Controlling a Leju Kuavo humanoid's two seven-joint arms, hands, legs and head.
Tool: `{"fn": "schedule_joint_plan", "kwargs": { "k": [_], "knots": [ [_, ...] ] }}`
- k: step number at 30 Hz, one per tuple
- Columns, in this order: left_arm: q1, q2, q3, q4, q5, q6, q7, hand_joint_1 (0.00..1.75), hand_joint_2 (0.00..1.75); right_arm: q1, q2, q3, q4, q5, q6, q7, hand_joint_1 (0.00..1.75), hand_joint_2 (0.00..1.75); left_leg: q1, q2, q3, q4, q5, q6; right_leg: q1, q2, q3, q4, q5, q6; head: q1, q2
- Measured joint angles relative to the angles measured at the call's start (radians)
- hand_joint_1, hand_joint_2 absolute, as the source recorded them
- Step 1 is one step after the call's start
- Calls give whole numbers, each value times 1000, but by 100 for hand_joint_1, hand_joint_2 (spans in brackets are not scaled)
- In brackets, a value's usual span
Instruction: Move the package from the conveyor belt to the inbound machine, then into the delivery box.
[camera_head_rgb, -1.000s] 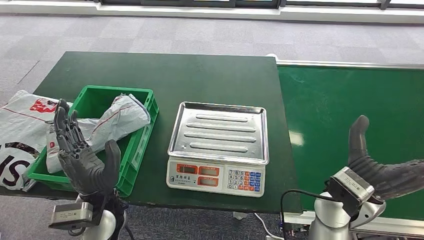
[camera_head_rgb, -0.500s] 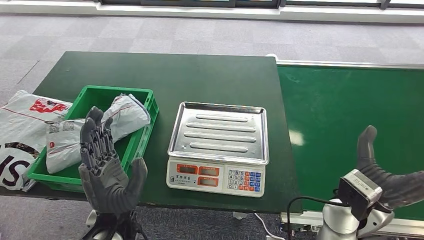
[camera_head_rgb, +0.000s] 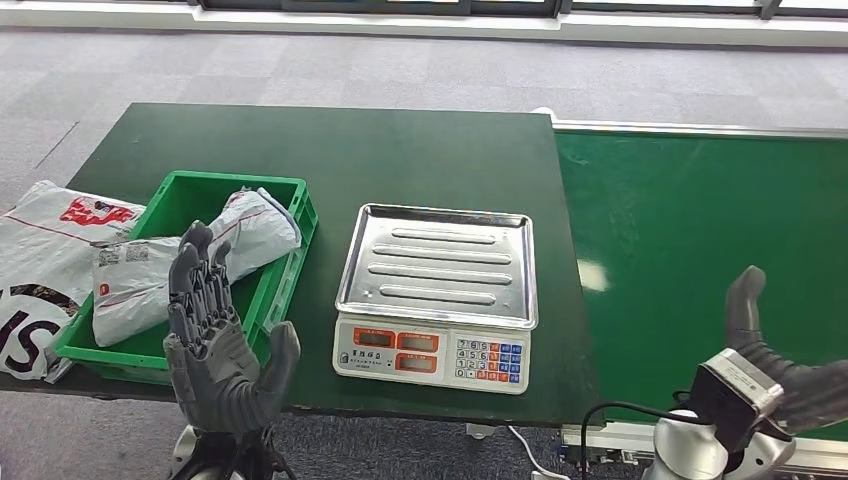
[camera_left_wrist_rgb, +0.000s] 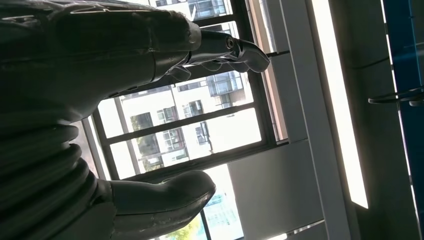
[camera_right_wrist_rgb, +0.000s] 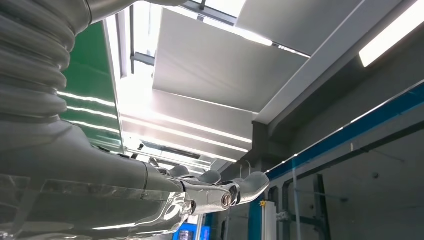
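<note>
Two white packages lie in the green delivery box on the table's left: one toward its far side, one at its near left. The scale, with a bare steel tray, stands mid-table. The green conveyor belt on the right carries nothing. My left hand is raised in front of the box's near right corner, fingers spread and pointing up, holding nothing. My right hand hangs low over the belt's near edge, thumb up, fingers apart. The left hand and right hand face windows and ceiling in the wrist views.
A larger white bag with red and black print lies off the box's left side, at the table's left edge. The dark green table reaches back past the scale. Grey carpet lies beyond it.
My left hand moved right and toward me, from over the box's left part to its near right corner. My right hand sank lower and drew back toward the belt's near edge.
</note>
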Motion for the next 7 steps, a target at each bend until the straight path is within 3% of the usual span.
{"fn": "schedule_joint_plan", "kwargs": {
  "k": [7],
  "knots": [
    [9, 0, 0, 0, 16, 16, 0, 0, 175, 3, 0, -2, 3, -1, 0, -3, 0, 175, 0, 0, 0, 0, 0, 0, 0, 0, 0, 0, 0, 0, 0, 0]
  ]
}}
